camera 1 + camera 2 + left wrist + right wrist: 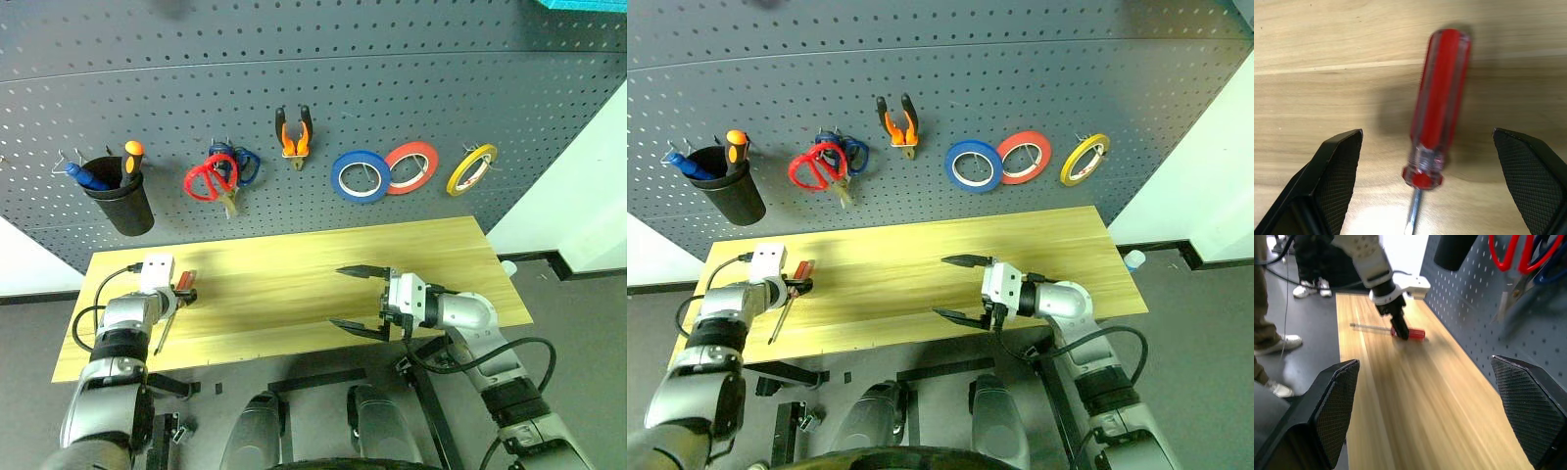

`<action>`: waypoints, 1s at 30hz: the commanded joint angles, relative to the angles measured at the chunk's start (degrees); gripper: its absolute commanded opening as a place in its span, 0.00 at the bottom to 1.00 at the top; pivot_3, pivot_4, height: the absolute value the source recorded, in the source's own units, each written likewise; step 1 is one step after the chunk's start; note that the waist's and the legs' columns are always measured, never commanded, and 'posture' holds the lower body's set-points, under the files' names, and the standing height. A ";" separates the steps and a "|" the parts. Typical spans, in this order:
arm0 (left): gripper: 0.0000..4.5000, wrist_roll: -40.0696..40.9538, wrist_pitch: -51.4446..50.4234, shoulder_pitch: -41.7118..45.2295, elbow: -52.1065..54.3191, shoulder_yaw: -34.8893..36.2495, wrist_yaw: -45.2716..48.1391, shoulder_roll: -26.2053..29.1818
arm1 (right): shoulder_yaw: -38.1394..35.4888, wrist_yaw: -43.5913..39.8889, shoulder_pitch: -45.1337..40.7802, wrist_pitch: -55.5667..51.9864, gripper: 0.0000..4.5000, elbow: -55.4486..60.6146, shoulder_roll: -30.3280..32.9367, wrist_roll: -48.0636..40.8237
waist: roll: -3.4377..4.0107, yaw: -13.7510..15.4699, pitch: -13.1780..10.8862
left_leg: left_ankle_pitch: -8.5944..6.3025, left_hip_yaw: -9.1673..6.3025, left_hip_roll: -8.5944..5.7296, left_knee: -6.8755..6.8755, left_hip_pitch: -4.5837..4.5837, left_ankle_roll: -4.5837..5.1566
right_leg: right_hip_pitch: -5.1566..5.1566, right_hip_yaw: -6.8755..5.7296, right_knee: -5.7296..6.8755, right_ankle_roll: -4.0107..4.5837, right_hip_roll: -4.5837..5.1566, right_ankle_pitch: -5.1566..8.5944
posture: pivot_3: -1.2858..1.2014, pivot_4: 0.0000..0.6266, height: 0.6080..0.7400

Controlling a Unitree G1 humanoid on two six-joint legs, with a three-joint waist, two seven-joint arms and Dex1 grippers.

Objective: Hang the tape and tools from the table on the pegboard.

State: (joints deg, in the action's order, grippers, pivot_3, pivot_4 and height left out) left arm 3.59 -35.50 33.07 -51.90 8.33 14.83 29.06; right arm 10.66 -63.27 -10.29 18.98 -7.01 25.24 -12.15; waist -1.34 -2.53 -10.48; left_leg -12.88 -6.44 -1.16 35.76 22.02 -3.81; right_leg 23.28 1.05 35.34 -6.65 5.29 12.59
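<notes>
We see the screwdriver (1437, 107), red-handled, lying flat near the left end of the table (294, 284), with its thin shaft pointing toward the front edge. Our left gripper (1430, 181) hangs just above it, jaws spread wide on either side of the handle and grasping nothing. Our right gripper (361, 299) is also open and empty, hovering over the middle of the table near the front edge. On the pegboard (294, 78) already hang the red scissors (208, 179), the pliers (294, 132) and the yellow tape (471, 168). We judge the screwdriver the last piece left; the next move calls for lowering and closing on the handle. The screwdriver's tip is cut off in the left wrist view, and whether the pads touch the wood we cannot tell
</notes>
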 commanded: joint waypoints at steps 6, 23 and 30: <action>1.00 -3.46 7.10 6.00 -13.94 -2.99 4.53 1.76 | -1.53 1.22 2.20 1.29 1.00 1.81 2.02 -0.82 | -0.02 -0.06 0.11 | 0.00 0.02 0.00 0.00 -0.02 0.00 | -0.02 0.01 0.00 -0.03 0.00 -0.01 | 0.48 0.16 1.00; 0.19 -2.42 13.48 2.90 -12.84 -1.64 4.12 2.10 | -1.04 0.59 2.12 1.01 1.00 2.12 4.26 -0.90 | -0.11 -1.27 0.31 | -0.01 0.03 0.01 -0.08 -0.58 -0.01 | -0.55 0.03 -0.04 -0.08 0.04 0.02 | 0.48 0.15 1.00; 0.19 7.14 29.29 -20.68 26.70 2.98 16.48 1.13 | -2.58 2.38 -1.21 3.47 1.00 2.80 0.95 -3.57 | -0.14 -1.42 0.35 | -0.02 0.16 0.06 -0.23 -0.58 -0.03 | -0.39 0.18 -0.03 0.19 0.06 -0.13 | 0.48 0.14 1.00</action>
State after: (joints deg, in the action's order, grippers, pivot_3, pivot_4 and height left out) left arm 6.47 -10.50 15.09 -36.38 8.40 27.55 29.70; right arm 9.77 -61.62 -9.68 20.59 -6.55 27.34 -13.10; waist -1.48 -3.95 -10.13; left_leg -12.90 -6.29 -1.11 35.52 21.44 -3.85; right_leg 22.88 1.23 35.31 -6.45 5.37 12.46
